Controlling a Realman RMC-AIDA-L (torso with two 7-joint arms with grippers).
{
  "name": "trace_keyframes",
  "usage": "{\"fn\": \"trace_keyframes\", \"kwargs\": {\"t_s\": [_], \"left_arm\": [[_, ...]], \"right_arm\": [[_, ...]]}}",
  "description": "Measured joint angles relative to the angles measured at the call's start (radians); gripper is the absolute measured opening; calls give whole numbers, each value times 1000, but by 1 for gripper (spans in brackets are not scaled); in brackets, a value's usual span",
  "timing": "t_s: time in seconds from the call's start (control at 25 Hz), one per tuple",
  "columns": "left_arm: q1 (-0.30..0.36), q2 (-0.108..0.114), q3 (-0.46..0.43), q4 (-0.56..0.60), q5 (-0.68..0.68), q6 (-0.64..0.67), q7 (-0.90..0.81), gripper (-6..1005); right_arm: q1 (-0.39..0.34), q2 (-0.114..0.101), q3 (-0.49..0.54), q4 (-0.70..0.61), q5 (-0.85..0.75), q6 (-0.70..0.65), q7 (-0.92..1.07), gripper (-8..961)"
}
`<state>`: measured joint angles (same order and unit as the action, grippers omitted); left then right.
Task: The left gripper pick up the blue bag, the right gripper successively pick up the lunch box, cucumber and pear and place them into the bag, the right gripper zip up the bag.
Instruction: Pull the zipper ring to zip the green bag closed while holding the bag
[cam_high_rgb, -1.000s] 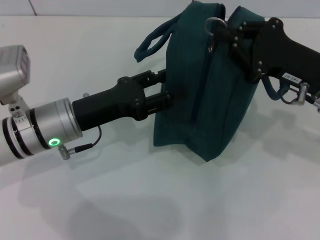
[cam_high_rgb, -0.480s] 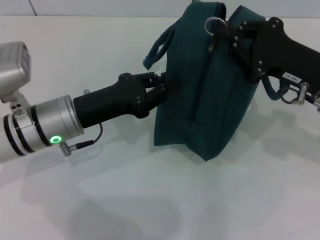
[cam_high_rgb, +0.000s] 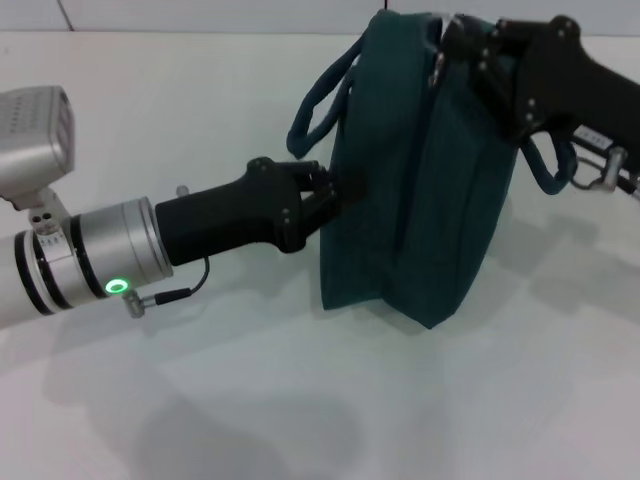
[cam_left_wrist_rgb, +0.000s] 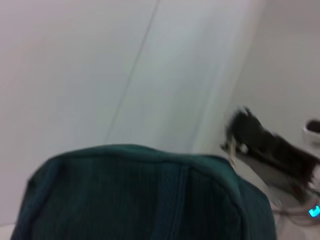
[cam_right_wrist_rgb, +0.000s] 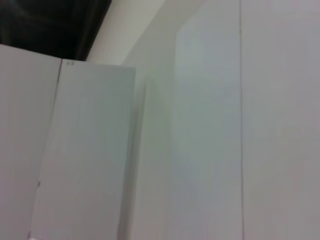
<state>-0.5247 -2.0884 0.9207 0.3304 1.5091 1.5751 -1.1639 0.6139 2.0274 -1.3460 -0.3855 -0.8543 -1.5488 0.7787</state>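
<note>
While the head view shows both arms at work, only one blue bag (cam_high_rgb: 420, 180) is present, standing upright on the white table (cam_high_rgb: 300, 400). Two loop handles are visible on it: one on the robot's left side (cam_high_rgb: 318, 100) and one on the right side (cam_high_rgb: 540, 165), partly hidden behind the right arm.

One left gripper (cam_high_rgb: 335, 195) reaches in horizontally from the left; its fingers are drawn together against the left face of the bag, pinching the fabric there. One right gripper (cam_high_rgb: 455, 45) sits at the top edge of the bag, touching the zipper line; its fingers are together.

From the left wrist view, the bag (cam_left_wrist_rgb: 145, 195) fills the lower part as a dark teal rounded top, with the right gripper (cam_left_wrist_rgb: 250, 132) seen farther off beyond it. No lunch box, cucumber or pear can be seen. By contrast, the right wrist view shows only pale wall panels (cam_right_wrist_rgb: 200, 125) and no task item.
</note>
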Motion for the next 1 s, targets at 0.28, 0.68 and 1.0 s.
{"fn": "trace_keyframes", "kwargs": {"t_s": [0.28,0.68,1.0], "left_arm": [[3,3,41,7,13,4,9,83],[7,10,58,13,108,70,8,63],[13,25,60,13,165,140,20,64]], "right_arm": [[2,-1,-2,7,32,47,4,16],[-3,-3,5,8,79,134,11,16],[2,-6,4,8,96,227,13,16]]}}
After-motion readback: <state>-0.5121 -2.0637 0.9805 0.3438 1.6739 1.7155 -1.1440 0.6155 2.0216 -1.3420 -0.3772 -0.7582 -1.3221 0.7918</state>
